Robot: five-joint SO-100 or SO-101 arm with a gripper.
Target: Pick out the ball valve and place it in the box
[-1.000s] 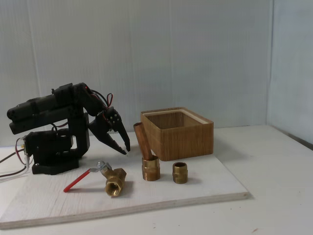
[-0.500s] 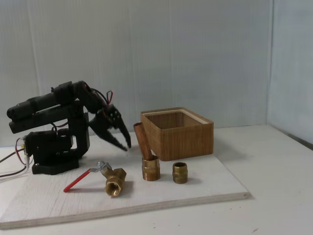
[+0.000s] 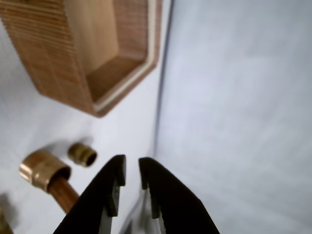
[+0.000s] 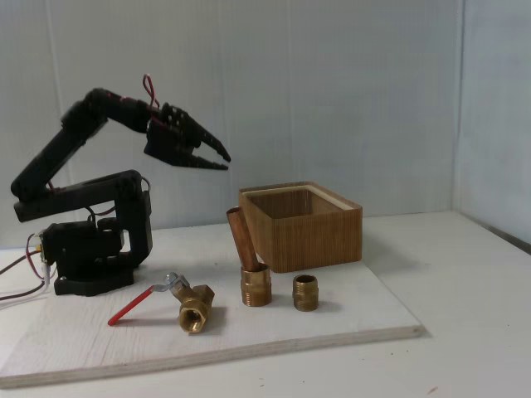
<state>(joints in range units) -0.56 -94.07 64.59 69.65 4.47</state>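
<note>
The ball valve [image 4: 193, 307], brass with a thin red lever [image 4: 129, 309], lies on the white board at the front left in the fixed view. The ribbed wooden box [image 4: 303, 228] stands open-topped behind and to its right; in the wrist view the box [image 3: 53, 58] fills the top left. My gripper [image 4: 226, 162] hangs high in the air, well above the valve and left of the box, pointing toward the box. Its black fingers [image 3: 113, 187] rise from the bottom edge of the wrist view, the gripper [image 3: 130, 171] open by a narrow gap with nothing between them.
A brass fitting with a copper pipe stub [image 4: 251, 278] [image 3: 45, 170] and a short brass nipple [image 4: 305, 292] [image 3: 82, 154] stand between the valve and the box. The arm's base [image 4: 91, 253] sits at the left. The board [image 4: 348, 319] ends just in front of the fittings.
The arm has swung up: the gripper rose from low beside the base, near the board, to high above the fittings. The valve, fittings and box have not moved.
</note>
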